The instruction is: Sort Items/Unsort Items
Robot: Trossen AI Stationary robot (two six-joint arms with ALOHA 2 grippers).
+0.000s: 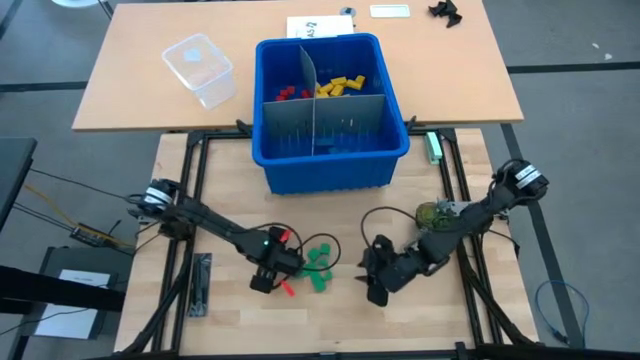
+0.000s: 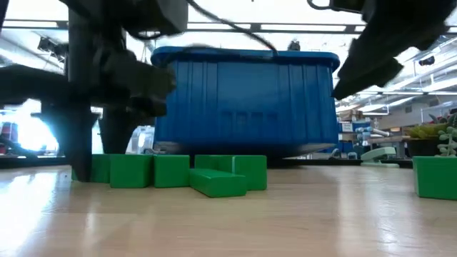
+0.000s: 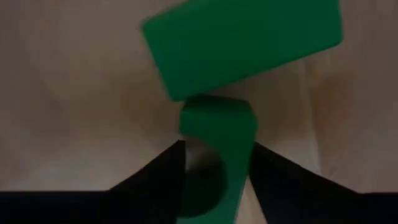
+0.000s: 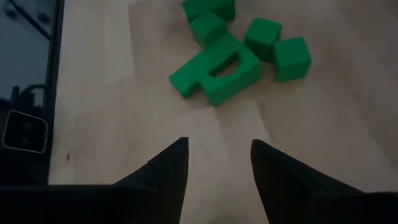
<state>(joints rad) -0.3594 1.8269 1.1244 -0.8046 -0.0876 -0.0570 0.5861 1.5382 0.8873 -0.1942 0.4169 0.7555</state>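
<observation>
Several green blocks (image 1: 318,265) lie in a loose cluster on the wooden table, in front of the blue bin (image 1: 330,165). Red blocks (image 1: 292,94) and yellow blocks (image 1: 340,84) lie in the bin's far compartments. My left gripper (image 1: 285,265) points down at the cluster's left side and is closing around one green block (image 3: 217,134); a bigger green block (image 3: 242,43) lies just beyond it. My right gripper (image 4: 217,146) stands open to the right of the cluster (image 4: 230,56), above the table, with nothing between its fingers. My left gripper has the small green block between its two fingers, one finger on each of its opposite sides (image 3: 186,146). The fingers come from above, pointing down. The block sits on the table, its far end against the bigger green block.
Grey divider sheets (image 1: 320,120) split the bin. A clear plastic tub (image 1: 200,68) and papers (image 1: 320,27) lie on the far table. A dark strip (image 1: 200,285) lies at the near left. One green block (image 2: 434,175) stands apart at the right of the low view.
</observation>
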